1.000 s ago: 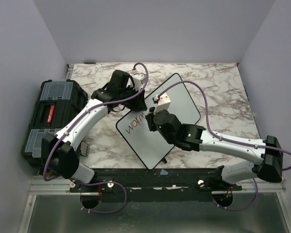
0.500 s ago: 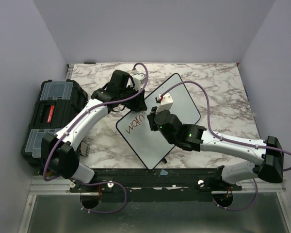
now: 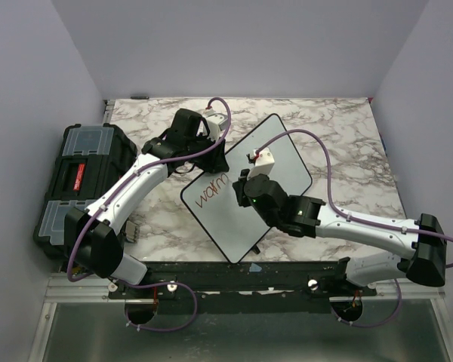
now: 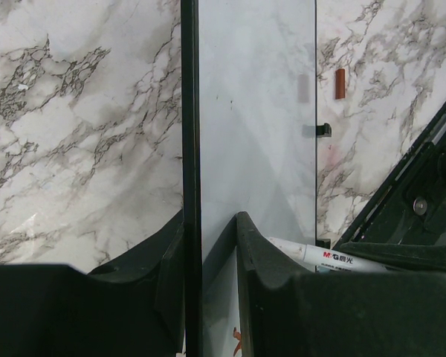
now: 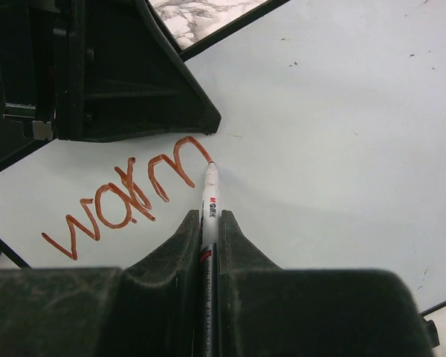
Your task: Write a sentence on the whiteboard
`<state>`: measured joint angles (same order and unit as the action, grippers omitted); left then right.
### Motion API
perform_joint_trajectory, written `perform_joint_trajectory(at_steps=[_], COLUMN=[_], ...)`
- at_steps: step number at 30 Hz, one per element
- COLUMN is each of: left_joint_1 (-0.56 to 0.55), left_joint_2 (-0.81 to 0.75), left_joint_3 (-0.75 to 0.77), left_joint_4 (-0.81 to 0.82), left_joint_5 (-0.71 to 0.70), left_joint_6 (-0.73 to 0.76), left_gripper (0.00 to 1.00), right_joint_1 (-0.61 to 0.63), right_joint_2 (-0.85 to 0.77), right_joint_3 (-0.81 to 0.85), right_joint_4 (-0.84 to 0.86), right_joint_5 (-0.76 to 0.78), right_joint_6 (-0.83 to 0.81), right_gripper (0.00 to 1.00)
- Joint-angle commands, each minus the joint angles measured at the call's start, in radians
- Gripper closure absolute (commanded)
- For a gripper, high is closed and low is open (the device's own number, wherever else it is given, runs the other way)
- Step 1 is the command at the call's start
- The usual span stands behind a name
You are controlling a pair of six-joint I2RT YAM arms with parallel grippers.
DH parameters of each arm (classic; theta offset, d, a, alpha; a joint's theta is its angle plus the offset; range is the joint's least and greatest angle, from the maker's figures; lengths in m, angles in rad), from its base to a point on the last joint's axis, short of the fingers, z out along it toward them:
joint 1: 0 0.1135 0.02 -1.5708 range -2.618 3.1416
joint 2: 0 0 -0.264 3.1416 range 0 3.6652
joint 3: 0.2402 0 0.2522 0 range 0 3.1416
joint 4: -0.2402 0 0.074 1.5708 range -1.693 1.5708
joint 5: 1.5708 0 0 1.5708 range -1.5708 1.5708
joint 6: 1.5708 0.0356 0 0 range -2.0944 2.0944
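The whiteboard (image 3: pixel 287 162) lies slanted on the marble table. Red writing (image 3: pixel 211 192) on it reads "warm", also seen in the right wrist view (image 5: pixel 126 201). My right gripper (image 3: pixel 244 183) is shut on a white marker (image 5: pixel 209 197), and the marker's tip (image 5: pixel 210 165) touches the board at the end of the last letter. My left gripper (image 3: pixel 201 154) is shut on the board's upper left edge. In the left wrist view its jaws (image 4: pixel 208 245) pinch the black rim, with the board (image 4: pixel 256 111) stretching away. The marker (image 4: pixel 334 256) shows there too.
A black toolbox (image 3: pixel 79 177) with clear lid compartments stands at the table's left edge. A small red marker cap (image 4: pixel 340 83) lies on the marble beside the board's far side. The left gripper's body (image 5: pixel 134 82) sits just above the writing.
My right gripper has shifted slightly to the right along the board with the marker, and the last letter of "warm" has grown. The left arm has not moved.
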<state>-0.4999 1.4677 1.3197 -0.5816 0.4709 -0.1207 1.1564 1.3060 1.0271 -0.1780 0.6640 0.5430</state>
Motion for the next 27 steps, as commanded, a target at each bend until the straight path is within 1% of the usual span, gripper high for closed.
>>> perform_joint_trajectory(at_steps=[1,5,12,16,27], left_joint_1=[-0.056,-0.057,-0.056,-0.057,-0.057], left_joint_2=[-0.023,-0.036,-0.039,-0.053,-0.046], left_joint_3=[-0.018,-0.025,-0.022,-0.028,-0.024], left_joint_4=[-0.061,-0.058,-0.060,-0.054,-0.055], left_joint_5=[0.049,0.049,0.060,0.067,0.068], left_joint_6=[0.054,0.053,0.050,0.047,0.047], left_gripper=[1.00,1.00,1.00,1.00,1.00], right_joint_1=[-0.008,-0.008,-0.009,-0.009,-0.081], right_joint_2=[-0.008,-0.046,-0.111,-0.123,-0.107], right_joint_3=[0.000,0.012,-0.012,-0.021,-0.006], right_joint_4=[-0.073,-0.092,-0.098,-0.098,-0.102], right_joint_5=[-0.032,-0.018,0.020,0.037,-0.027], right_joint_6=[0.020,0.018,0.024,0.015,-0.028], right_gripper=[0.99,0.99,0.99,0.99,0.99])
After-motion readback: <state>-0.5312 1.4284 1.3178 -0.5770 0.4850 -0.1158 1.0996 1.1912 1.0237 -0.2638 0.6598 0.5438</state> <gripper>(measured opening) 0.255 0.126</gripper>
